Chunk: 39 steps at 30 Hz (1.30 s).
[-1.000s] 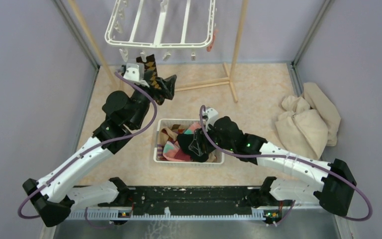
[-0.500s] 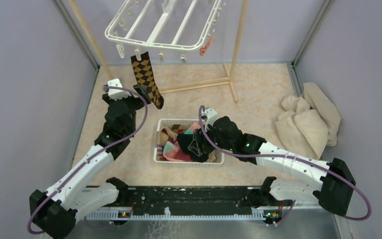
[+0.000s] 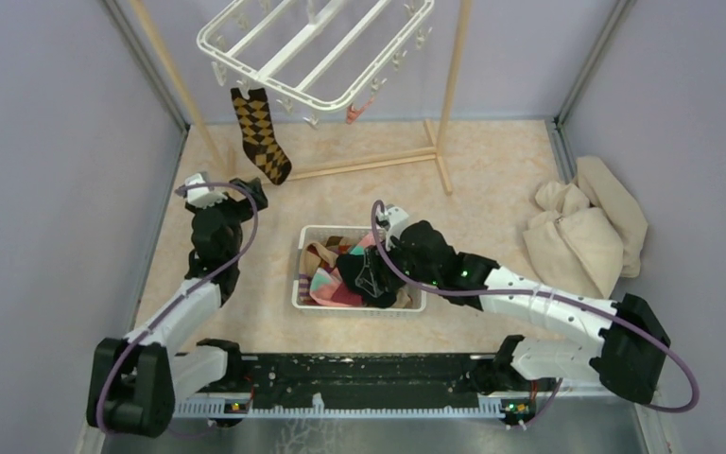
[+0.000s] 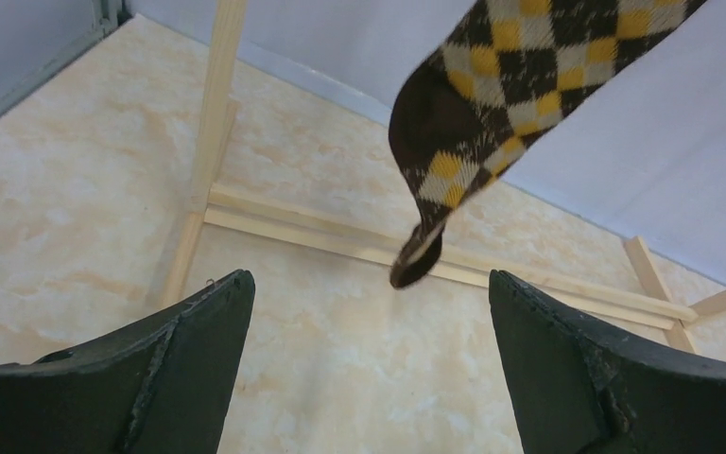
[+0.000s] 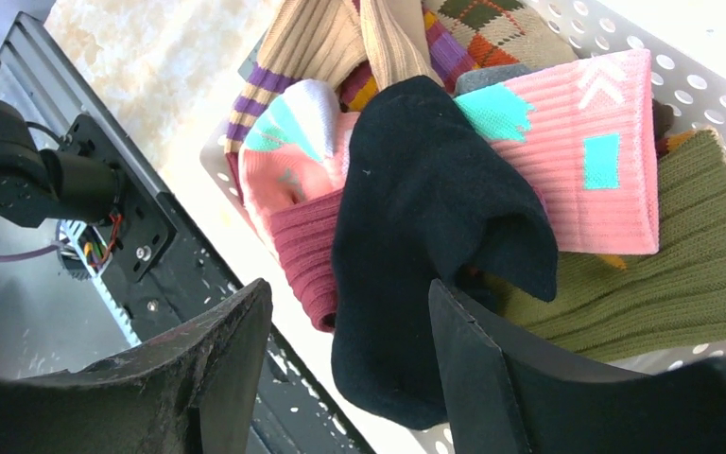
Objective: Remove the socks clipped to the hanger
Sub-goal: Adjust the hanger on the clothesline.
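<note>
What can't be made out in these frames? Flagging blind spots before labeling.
- Top external: the hanger has its far side cut off by the top edge, so the clip count is unknown.
- Left wrist: the argyle sock runs off the top edge, with no clip in view.
- Right wrist: the black sock covers socks below it in the basket.

Brown-yellow argyle sock [image 3: 260, 135]; white hanger [image 3: 267, 74]; black sock [image 5: 416, 236].
</note>
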Tool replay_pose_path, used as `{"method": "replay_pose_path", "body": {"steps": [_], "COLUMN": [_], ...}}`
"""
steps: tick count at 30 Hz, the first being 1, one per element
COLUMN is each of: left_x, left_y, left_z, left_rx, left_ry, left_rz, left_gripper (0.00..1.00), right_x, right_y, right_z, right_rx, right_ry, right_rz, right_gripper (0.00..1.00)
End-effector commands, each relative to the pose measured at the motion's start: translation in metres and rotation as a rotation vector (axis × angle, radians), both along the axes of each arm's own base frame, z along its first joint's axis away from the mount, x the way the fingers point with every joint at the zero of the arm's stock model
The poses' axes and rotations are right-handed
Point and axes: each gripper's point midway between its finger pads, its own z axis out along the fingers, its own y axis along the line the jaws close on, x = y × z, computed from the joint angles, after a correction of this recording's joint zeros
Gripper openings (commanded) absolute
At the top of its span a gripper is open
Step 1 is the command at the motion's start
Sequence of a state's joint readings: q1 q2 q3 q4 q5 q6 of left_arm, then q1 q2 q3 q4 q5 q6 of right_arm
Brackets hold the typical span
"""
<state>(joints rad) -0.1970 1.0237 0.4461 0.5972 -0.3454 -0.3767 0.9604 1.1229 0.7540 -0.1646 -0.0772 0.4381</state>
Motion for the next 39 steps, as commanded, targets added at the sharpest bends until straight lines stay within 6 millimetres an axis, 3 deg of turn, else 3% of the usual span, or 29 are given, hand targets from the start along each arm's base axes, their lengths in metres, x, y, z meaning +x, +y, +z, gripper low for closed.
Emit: {"method": "replay_pose_path", "body": {"steps": [1,7,10,18,22,23,25,29,32,36,38,39], "left_x": [0.017,0.063,0.086,0.113,0.117,0.120,0.128,0.142,0.135,0.106,0.089,0.080], "left_y": [-0.002,0.004,-0.005,-0.022,-0.030,-0.032,-0.038,-0.044,-0.052,-0.068,-0.072,-0.071], "left_z": [0.012,0.011,0.012,0.020,0.025,0.027,0.030,0.039,0.057,0.083,0.095,0.099], "left_rx": [-0.103,-0.108,-0.125,-0.087,-0.084,-0.083,-0.081,-0.071,-0.070,-0.034,-0.006,0.003], "left_ry": [-0.127,-0.182,-0.208,-0.257,-0.269,-0.275,-0.282,-0.303,-0.317,-0.319,-0.321,-0.316], "left_rz": [-0.105,-0.140,-0.209,-0.305,-0.342,-0.360,-0.393,-0.431,-0.479,-0.500,-0.496,-0.486], "left_gripper": [0.99,0.99,0.99,0.99,0.87,0.76,0.62,0.49,0.34,0.24,0.25,0.35], "right_x": [0.005,0.011,0.016,0.035,0.045,0.049,0.049,0.042,0.038,0.035,0.034,0.033], "right_y": [0.015,0.021,0.022,0.023,0.021,0.022,0.021,0.019,0.010,0.002,0.001,0.001], "right_z": [0.023,0.017,0.012,0.026,0.067,0.075,0.078,0.081,0.082,0.083,0.084,0.084], "right_rx": [0.058,0.035,0.028,0.115,0.183,0.192,0.172,0.190,0.198,0.186,0.190,0.195], "right_ry": [-0.051,-0.054,-0.047,-0.046,-0.142,-0.154,-0.148,-0.135,-0.130,-0.137,-0.138,-0.136], "right_rz": [0.022,0.037,0.037,0.014,-0.007,-0.006,0.002,0.012,-0.014,-0.028,-0.027,-0.025], "right_gripper": [0.63,0.64,0.64,0.63,0.63,0.62,0.62,0.62,0.62,0.62,0.62,0.62]}}
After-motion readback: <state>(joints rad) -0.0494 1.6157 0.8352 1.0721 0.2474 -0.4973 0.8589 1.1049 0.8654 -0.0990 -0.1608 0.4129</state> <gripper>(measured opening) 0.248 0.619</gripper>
